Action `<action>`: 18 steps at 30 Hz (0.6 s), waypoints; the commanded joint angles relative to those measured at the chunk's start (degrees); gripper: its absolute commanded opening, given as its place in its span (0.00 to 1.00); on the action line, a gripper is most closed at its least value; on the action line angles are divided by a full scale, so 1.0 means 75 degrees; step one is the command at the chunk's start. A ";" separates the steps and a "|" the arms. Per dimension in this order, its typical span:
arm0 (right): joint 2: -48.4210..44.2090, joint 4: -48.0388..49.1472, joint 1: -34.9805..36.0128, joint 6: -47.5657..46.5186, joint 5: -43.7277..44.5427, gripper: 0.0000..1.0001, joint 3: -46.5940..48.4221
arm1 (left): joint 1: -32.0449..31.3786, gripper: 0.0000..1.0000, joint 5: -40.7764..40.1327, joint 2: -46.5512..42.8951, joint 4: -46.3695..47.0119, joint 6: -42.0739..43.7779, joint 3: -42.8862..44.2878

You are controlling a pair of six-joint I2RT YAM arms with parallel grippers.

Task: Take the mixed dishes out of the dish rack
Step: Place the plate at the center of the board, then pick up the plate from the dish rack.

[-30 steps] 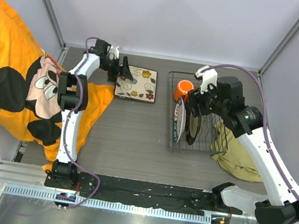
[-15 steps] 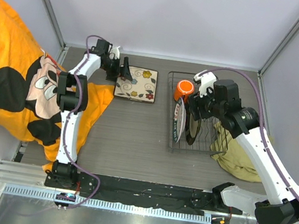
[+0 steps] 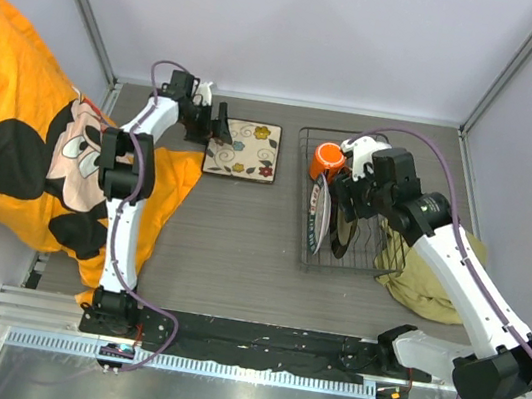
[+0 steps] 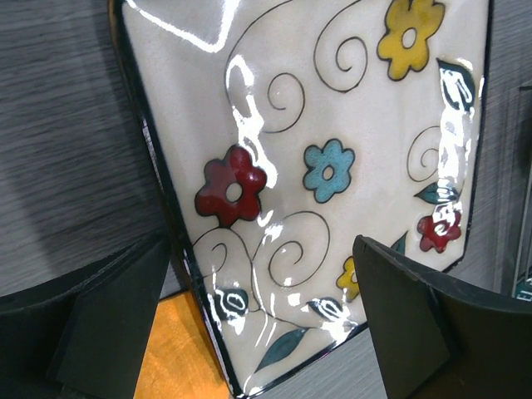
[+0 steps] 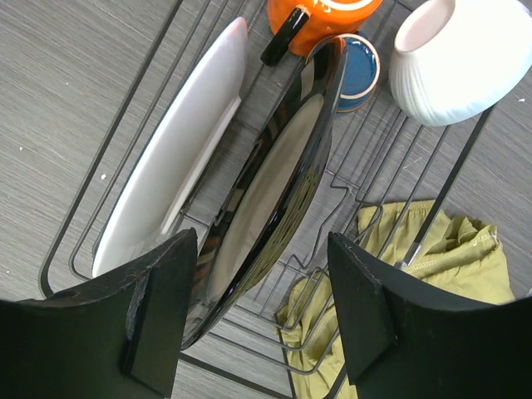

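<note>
The dish rack [image 3: 356, 271] stands at the right. It holds a white plate [image 5: 170, 191], the dark-rimmed plate [image 5: 274, 191], the orange mug [image 5: 320, 17], the dark-blue cup [image 5: 362, 71] and the white bowl [image 5: 457, 58]. My right gripper [image 5: 262, 274] is open just above the rack, with the dark-rimmed plate's edge between its fingers and a gap on each side. The square cream plate [image 3: 244, 148] lies flat on the table at the back. My left gripper [image 4: 262, 274] is open over that plate's [image 4: 332, 108] near corner, holding nothing.
An olive cloth [image 3: 431, 276] lies under and right of the rack. A big orange cartoon-mouse cloth [image 3: 42, 144] covers the left side and reaches under the square plate's corner [image 4: 166, 349]. Grey walls close in the back and the sides.
My right gripper has shifted slightly toward the front and lower over the rack's plates. My left gripper has hardly moved.
</note>
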 commanded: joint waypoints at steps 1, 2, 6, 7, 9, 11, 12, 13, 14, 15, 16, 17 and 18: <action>-0.0027 0.0179 -0.0026 0.0034 0.0147 0.68 -0.0022 | 0.0046 1.00 -0.0859 -0.0244 0.0028 0.0308 -0.0561; -0.0015 0.0179 -0.0015 0.0034 0.0147 0.68 -0.0034 | 0.0058 1.00 -0.0940 -0.0291 0.0075 0.0320 -0.0596; 0.0102 0.0213 -0.0026 0.0128 0.0205 0.67 -0.0128 | 0.0046 1.00 -0.1198 -0.0618 0.0215 0.0367 -0.0760; 0.0137 0.0225 -0.0026 0.0186 0.0287 0.67 -0.0163 | 0.0046 1.00 -0.1269 -0.0678 0.0251 0.0378 -0.0830; 0.0207 0.0272 -0.0026 0.0291 0.0369 0.65 -0.0163 | 0.0046 1.00 -0.1456 -0.0806 0.0321 0.0378 -0.0959; 0.0254 0.0296 -0.0026 0.0467 0.0475 0.64 -0.0140 | 0.0046 1.00 -0.1573 -0.1041 0.0414 0.0378 -0.1100; 0.0254 0.0319 -0.0026 0.0526 0.0487 0.64 -0.0128 | 0.0046 1.00 -0.1678 -0.1123 0.0496 0.0367 -0.1228; 0.0278 0.0342 -0.0026 0.0573 0.0487 0.64 -0.0105 | 0.0058 1.00 -0.1749 -0.1251 0.0532 0.0355 -0.1299; 0.0313 0.0343 -0.0026 0.0678 0.0487 0.64 -0.0093 | 0.0046 1.00 -0.1808 -0.1310 0.0544 0.0343 -0.1346; 0.0371 0.0343 -0.0026 0.0713 0.0487 0.64 -0.0081 | 0.0046 1.00 -0.1890 -0.1357 0.0555 0.0320 -0.1405; 0.0406 0.0343 -0.0026 0.0760 0.0498 0.63 -0.0046 | 0.0046 1.00 -0.1937 -0.1474 0.0579 0.0308 -0.1452; 0.0442 0.0354 -0.0026 0.0807 0.0499 0.63 -0.0023 | 0.0046 1.00 -0.1984 -0.1510 0.0579 0.0296 -0.1475; 0.0512 0.0343 -0.0026 0.0877 0.0510 0.62 -0.0023 | 0.0046 1.00 -0.2042 -0.1568 0.0579 0.0250 -0.1534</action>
